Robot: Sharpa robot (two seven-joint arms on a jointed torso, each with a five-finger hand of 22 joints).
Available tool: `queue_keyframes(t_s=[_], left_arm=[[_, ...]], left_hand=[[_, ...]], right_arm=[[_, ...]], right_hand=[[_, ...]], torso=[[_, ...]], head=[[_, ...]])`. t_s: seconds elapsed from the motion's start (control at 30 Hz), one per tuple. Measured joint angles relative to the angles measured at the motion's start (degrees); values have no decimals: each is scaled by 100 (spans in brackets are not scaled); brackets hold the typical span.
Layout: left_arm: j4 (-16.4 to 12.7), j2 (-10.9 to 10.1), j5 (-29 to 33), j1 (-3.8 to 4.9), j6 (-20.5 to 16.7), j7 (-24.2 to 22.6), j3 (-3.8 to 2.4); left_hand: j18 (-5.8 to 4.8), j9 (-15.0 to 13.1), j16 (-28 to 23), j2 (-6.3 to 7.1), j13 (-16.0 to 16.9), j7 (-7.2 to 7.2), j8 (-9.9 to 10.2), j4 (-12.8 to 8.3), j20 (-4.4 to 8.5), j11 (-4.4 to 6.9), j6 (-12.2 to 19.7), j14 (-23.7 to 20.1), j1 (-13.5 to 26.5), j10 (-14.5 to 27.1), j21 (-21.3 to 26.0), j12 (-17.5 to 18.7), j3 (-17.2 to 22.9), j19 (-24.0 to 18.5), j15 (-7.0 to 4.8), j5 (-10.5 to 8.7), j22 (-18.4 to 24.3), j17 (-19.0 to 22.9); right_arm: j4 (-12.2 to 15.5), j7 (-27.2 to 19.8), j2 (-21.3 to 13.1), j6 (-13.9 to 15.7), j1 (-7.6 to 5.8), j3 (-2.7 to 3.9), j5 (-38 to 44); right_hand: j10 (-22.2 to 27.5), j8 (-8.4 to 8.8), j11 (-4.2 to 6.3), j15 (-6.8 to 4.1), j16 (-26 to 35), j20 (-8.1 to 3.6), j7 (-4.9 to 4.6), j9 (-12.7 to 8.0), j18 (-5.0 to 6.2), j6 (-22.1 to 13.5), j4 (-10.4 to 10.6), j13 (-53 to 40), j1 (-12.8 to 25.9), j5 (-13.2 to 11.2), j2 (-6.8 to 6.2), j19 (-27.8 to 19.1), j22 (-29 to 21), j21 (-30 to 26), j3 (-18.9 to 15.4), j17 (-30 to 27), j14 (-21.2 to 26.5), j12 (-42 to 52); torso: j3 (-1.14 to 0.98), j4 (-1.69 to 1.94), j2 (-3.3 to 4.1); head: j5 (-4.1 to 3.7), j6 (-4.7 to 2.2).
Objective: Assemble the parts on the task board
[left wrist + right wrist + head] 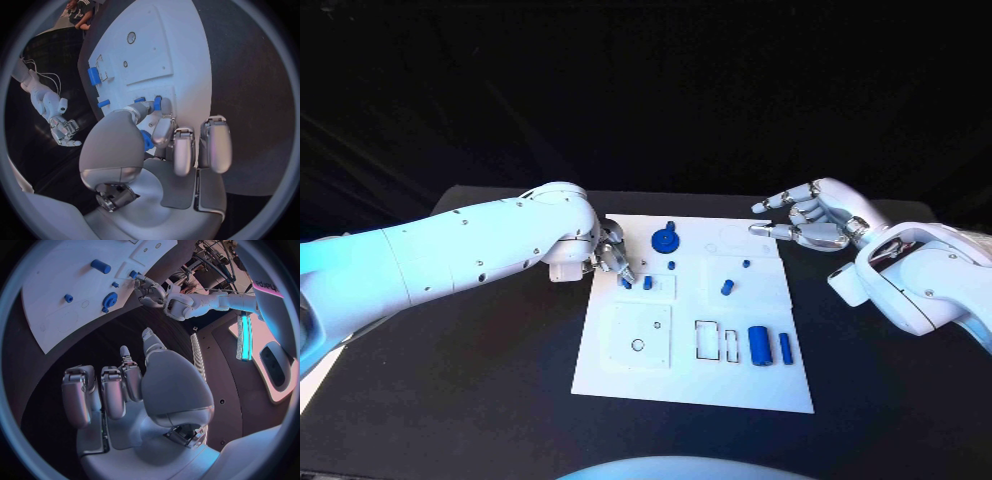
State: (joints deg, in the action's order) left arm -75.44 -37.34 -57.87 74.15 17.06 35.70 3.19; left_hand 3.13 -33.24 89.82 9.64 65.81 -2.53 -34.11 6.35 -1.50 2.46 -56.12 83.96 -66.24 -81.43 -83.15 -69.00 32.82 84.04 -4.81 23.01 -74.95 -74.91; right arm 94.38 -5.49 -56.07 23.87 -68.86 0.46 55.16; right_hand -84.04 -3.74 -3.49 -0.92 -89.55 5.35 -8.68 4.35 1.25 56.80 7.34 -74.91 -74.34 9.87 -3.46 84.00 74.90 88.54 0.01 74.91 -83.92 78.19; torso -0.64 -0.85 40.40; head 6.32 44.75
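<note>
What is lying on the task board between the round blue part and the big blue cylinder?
In the head view, between the round blue part and the big blue cylinder, a small blue peg lies on the task board.

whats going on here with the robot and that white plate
A two-armed robot is assembling small blue parts on a white task board on a black table. Its left hand is down at the board's left edge, fingertips at a small blue part; whether it grips the part is unclear. The right hand hovers open off the board's far right corner, holding nothing. More blue parts sit on the board, including a round one at the far side and a cylinder nearer the robot.
</note>
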Motion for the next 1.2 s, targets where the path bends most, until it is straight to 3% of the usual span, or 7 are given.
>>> queue_keyframes(t_s=[0.1, 0.23, 0.57, 0.7, 1.13, 1.2], left_arm=[[8, 9, -13, -1, 2, 6, 0], [14, 17, -32, -2, 2, 12, 1], [30, 34, -72, -4, 7, 19, 2], [53, 46, -103, -12, 8, 28, 10], [70, 58, -162, -18, 8, 48, 14], [75, 59, -162, -19, 6, 51, 14]], left_hand=[[1, 13, 0, -41, 13, 28, 0, -29, 0, 14, -31, 0, 70, -31, 0, 0, -2, 0, 0, 0, 0, 0], [0, 17, 0, 5, 16, 51, 0, -68, 0, 22, -70, 22, 120, -40, -28, 0, 38, 0, -22, 0, 0, 0], [0, 42, 0, -105, 48, 71, -4, -122, 33, 43, -113, 2, 331, -61, -51, -45, 12, -7, -42, 0, 1, 0], [0, 69, 0, -79, 57, 233, 22, -11, 40, 63, -297, 2, 484, -79, -51, -73, -197, 0, -42, -1, 1, 0], [0, 78, 0, -80, 98, 264, 20, 116, 40, 92, -369, 1, 619, -108, -110, -111, -542, 0, -83, 0, 2, -4], [-66, 85, 0, -103, 98, 262, 20, 128, 40, 92, -372, 1, 642, -108, -110, -111, -586, 0, -83, 0, 2, -4]], right_arm=[[0, 0, 0, 0, 0, 0, 0], [0, 0, 0, 0, 0, 0, 0], [-2, 0, -1, 0, 0, 0, -1], [-2, 0, -4, 0, 0, 0, -1], [0, 0, -8, -1, 0, 0, -1], [0, 0, -9, -1, 0, 0, -1]], right_hand=[[0, 0, 0, 0, 0, 0, 0, 0, 0, 0, 0, 0, 0, 0, 0, 0, 1, 0, 0, 0, 0, 0], [0, 0, 0, 0, 0, 0, 0, 0, 0, 0, 0, 0, 0, 0, 0, 0, 5, 0, 0, 0, 0, 0], [0, 0, 0, 0, 0, 0, 0, 5, 0, 0, 8, -1, -31, 33, 31, 0, 4, 0, -40, -1, 0, 0], [0, 0, 0, 0, 0, 0, 0, 5, 0, 0, 8, -1, -31, 33, 31, 0, 4, 0, -40, 0, 0, 0], [0, 0, 0, 0, 0, 0, 0, 4, 0, 0, 8, -1, -31, 33, 31, 0, 3, -22, -40, 3, 0, -21], [0, 0, 0, 0, 0, 0, 0, 4, 0, 0, 8, -1, -31, 33, 31, 0, 3, -22, -40, 3, 0, -21]], torso=[[1, 2, -2], [1, 3, -3], [2, 2, -3], [2, 2, -2], [2, 1, -3], [2, 1, -3]], head=[[-1, 1], [0, 2], [7, 7], [4, 12], [0, 12], [-1, 10]])
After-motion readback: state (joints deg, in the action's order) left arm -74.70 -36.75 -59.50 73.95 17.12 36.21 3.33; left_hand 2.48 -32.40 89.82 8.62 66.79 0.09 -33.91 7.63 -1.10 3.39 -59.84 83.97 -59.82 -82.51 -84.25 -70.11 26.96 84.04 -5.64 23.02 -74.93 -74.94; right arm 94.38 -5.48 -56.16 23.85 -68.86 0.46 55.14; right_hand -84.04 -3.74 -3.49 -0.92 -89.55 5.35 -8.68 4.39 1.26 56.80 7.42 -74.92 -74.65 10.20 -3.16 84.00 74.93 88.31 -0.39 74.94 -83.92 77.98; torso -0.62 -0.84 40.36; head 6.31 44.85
